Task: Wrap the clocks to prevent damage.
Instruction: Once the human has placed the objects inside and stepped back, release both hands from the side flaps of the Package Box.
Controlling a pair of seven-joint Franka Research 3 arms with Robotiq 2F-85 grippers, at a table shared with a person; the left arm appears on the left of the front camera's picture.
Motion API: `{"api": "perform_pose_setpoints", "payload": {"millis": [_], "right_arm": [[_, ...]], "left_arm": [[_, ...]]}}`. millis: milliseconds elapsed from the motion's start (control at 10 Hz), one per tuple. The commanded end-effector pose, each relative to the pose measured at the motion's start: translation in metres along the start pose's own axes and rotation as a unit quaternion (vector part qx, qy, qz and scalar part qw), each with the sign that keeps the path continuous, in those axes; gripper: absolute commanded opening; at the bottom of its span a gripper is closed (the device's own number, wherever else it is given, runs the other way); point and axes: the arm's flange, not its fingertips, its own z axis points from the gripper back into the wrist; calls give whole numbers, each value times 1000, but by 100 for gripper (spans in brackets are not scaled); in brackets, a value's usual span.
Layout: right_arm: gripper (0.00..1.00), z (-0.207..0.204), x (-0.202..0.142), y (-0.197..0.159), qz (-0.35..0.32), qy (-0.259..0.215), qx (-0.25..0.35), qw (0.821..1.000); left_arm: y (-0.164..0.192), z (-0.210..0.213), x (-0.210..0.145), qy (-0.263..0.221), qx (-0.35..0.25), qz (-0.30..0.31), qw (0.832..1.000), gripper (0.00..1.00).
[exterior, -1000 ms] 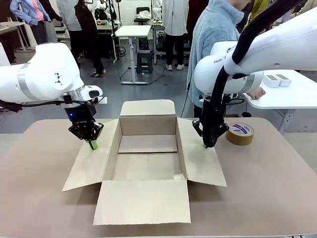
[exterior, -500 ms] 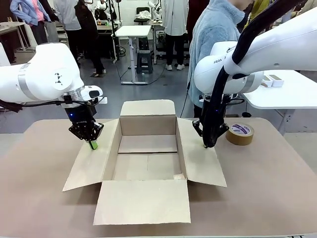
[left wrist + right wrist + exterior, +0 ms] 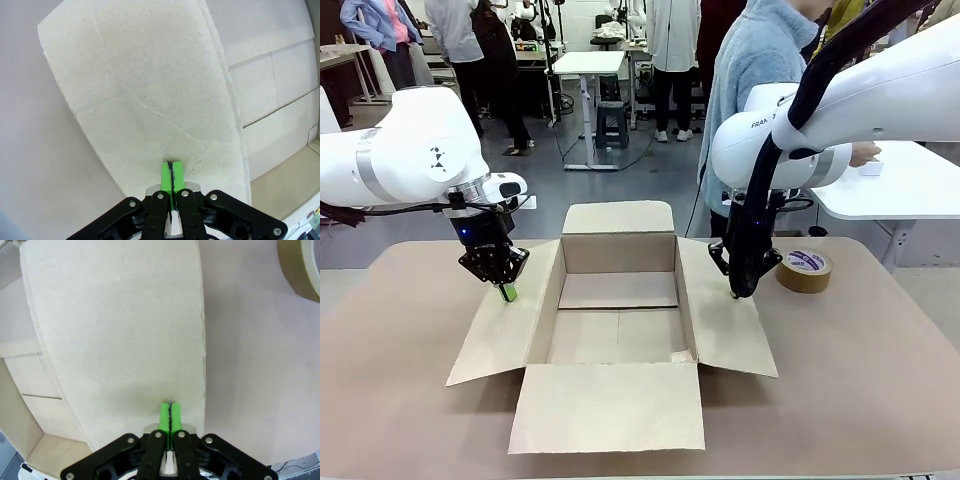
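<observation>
Box (image 3: 618, 252): upright in the middle of the counter (image 3: 860, 380), all four flaps spread out.
My left claw (image 3: 508, 292): pads pressed together, gripping nothing, tip down on the left flap (image 3: 505, 335).
My right claw (image 3: 734, 294): closed the same way (nothing between the pads), tip on the right flap (image 3: 730, 335).
Tape (image 3: 804, 269): flat on the counter, just beside my right claw, apart from the box.
Clocks: I cannot tell where they are.
Person (image 3: 750, 70): standing at the far side.

Tape roll (image 3: 296, 267) cropped at wrist view's corner — person (image 3: 750, 70) half behind right arm (image 3: 880, 90)
</observation>
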Motion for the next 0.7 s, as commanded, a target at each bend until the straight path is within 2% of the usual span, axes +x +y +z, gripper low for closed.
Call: {"api": "perform_pose_setpoints", "payload": {"millis": [0,600], "right_arm": [[0,1,-1,1,-3,0,0,1000],[0,1,-1,1,-3,0,0,1000]], "left_arm": [[1,-2,-1,1,1,0,1000,0],[1,-2,-1,1,1,0,1000,0]]}}
